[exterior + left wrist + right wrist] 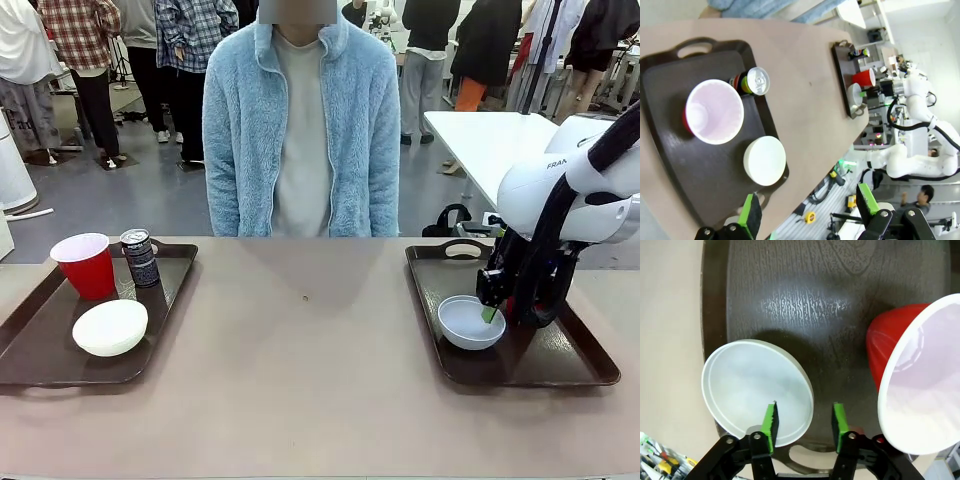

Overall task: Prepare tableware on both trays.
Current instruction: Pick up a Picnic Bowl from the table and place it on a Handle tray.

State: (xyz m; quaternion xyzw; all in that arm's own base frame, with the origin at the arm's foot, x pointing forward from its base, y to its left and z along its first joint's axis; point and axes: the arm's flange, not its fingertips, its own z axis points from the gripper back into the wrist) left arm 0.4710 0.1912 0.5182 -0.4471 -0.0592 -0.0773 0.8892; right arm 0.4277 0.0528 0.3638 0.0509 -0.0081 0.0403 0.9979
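Observation:
The left tray point(40, 350) carries a red cup point(85, 265), a dark can point(140, 257) and a white bowl point(110, 327). High above that tray point(670, 125) hangs my left gripper point(807, 207), open and holding nothing. On the right tray point(540, 365) sits a pale grey bowl point(468, 322). My right gripper point(805, 420) is open astride the bowl's point(747, 385) right rim, with one finger inside and one outside. A second red cup point(920, 385) stands just beside it. I cannot make out a second can.
A person in a pale blue fleece point(300, 120) stands at the far side of the table, hands off it. The tan tabletop point(310, 340) runs bare between the trays. The right arm point(570, 180) hides the back of the right tray.

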